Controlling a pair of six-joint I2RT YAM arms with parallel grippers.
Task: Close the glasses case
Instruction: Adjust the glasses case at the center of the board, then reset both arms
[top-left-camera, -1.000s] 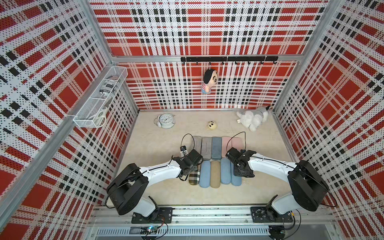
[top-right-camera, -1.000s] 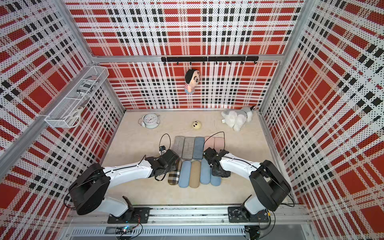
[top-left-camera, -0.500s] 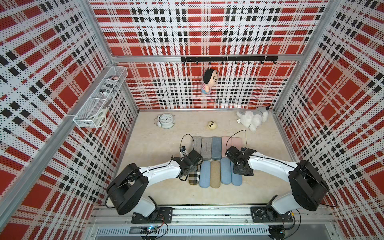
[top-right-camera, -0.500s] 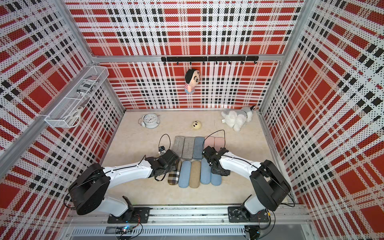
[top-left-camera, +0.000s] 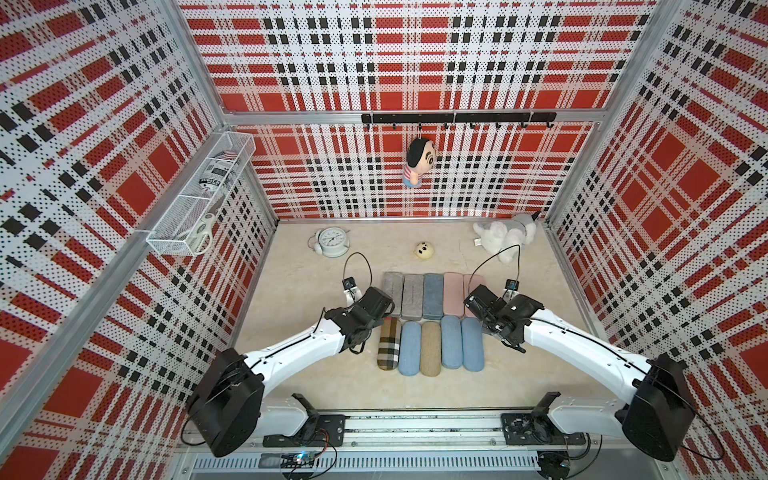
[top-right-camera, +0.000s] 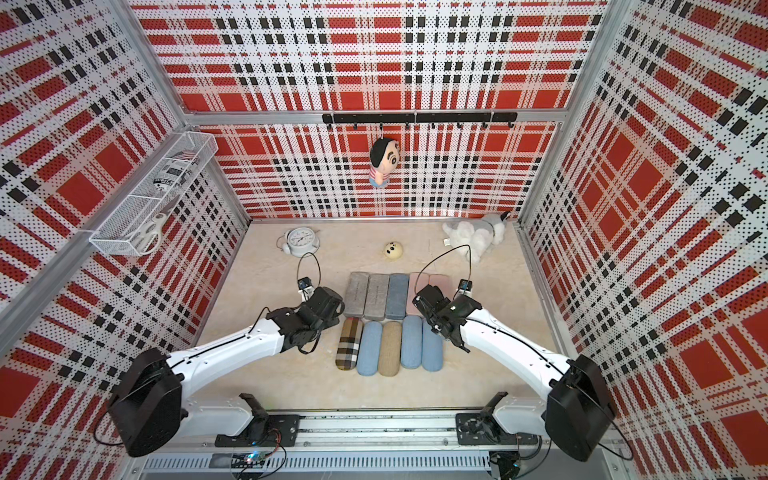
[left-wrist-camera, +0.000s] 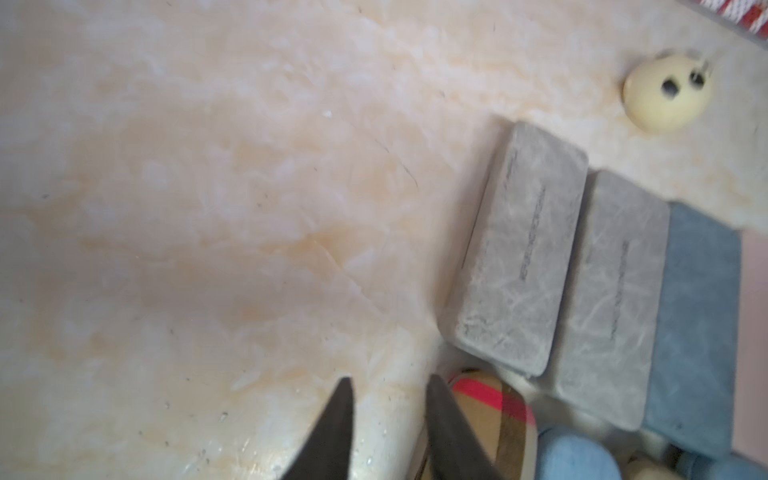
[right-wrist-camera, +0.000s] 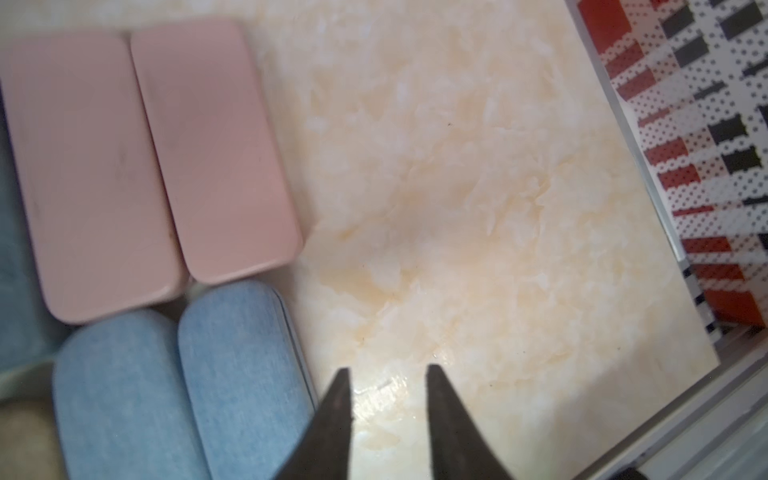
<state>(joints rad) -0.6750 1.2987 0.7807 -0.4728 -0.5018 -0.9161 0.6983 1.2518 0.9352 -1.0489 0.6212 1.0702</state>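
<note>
My left gripper (left-wrist-camera: 388, 388) hangs beside the plaid case (left-wrist-camera: 498, 419), jaws apart, empty. My right gripper (right-wrist-camera: 388, 376), well to the right of that case, gapes empty too.

You have loose props at the back and on the walls

In a top view, look to the left of the frame: a white wire basket (top-left-camera: 183, 208) hangs on the plaid wall (top-left-camera: 104, 124), holding white scissors (top-left-camera: 202, 232) at its near end and a labelled cylinder (top-left-camera: 216, 172) farther back. At upper centre a black hook rail (top-left-camera: 457, 118) carries a big-headed doll (top-left-camera: 419, 162) in a striped top. On the marbled tabletop (top-left-camera: 299, 291), along the back wall, you have a pale alarm clock (top-left-camera: 332, 242) left of centre, a small cream ball with a face (top-left-camera: 424, 251) near the middle, and a white plush dog (top-left-camera: 505, 239) in the right corner, all well apart.
</note>
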